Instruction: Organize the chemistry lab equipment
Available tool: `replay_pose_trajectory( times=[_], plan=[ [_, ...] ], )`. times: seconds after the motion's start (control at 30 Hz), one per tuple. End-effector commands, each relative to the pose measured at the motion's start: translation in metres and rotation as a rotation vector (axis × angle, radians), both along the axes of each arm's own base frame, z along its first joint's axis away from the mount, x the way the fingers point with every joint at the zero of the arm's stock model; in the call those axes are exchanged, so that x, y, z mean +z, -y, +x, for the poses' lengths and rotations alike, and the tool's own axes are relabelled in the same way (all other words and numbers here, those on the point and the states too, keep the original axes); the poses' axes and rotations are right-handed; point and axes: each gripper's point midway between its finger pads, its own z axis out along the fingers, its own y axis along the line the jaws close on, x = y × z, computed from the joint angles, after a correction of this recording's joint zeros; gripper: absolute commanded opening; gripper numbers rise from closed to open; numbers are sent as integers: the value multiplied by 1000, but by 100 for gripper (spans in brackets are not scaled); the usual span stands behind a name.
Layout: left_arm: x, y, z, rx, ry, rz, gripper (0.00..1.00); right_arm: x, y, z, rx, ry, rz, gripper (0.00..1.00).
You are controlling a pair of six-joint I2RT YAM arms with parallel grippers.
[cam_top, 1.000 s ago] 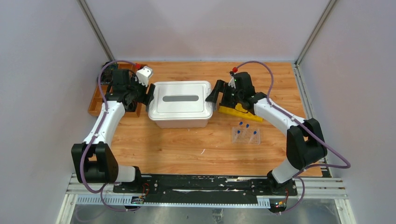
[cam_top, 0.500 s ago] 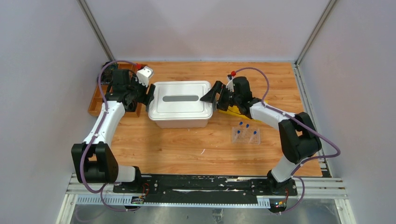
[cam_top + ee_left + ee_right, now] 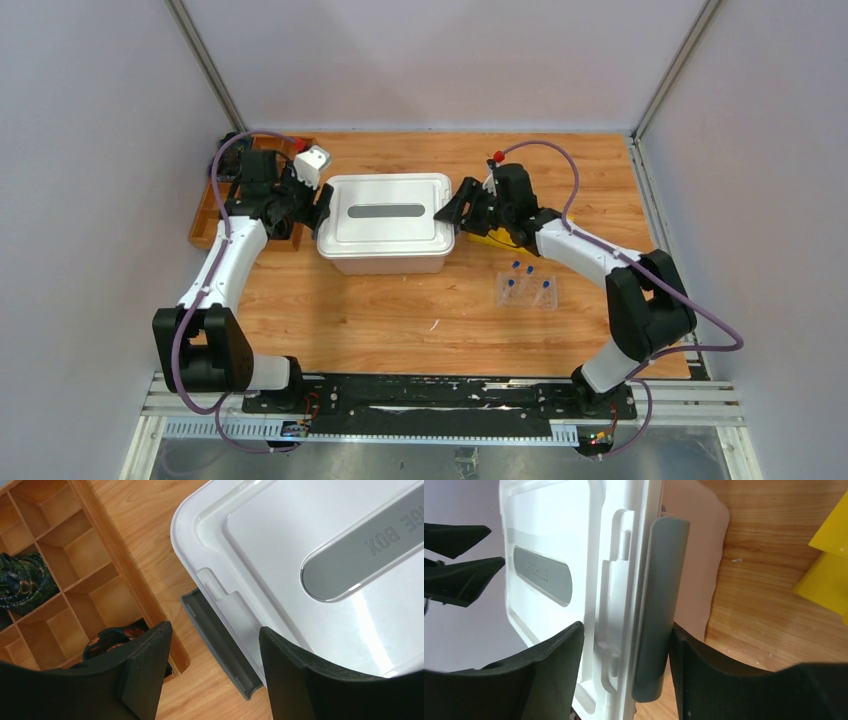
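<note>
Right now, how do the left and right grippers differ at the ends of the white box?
The left gripper stands open, with gaps around the left latch; the right gripper hugs the right latch and lid rim, grip unconfirmed. The left gripper hangs over the wooden tray; the right gripper, beside the yellow rack. Both straddle a latch of the white box.

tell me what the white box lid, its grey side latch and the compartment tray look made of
The box lid looks like moulded plastic, white and glossy; it mirrors light and has pressed ridges. The grey latch is probably plastic too, matte, without shine. The compartment tray seems thin wood or plywood with a dull finish; grain shows and the dividers are flat slats.
</note>
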Motion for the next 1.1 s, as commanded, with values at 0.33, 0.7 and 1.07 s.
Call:
replay_pose_trajectory(
  times=[0.33, 0.7, 1.07],
  plan=[
    [17, 10, -7, -66, 34, 9, 71, -7, 8, -8, -41, 63, -371, 48],
    [40, 2, -23, 78, -25, -128, 95, 9, 22, -8, -82, 109, -414, 53],
    [4, 13, -36, 116, -281, -413, 100, 8, 24, -16, -73, 120, -426, 53]
  ],
)
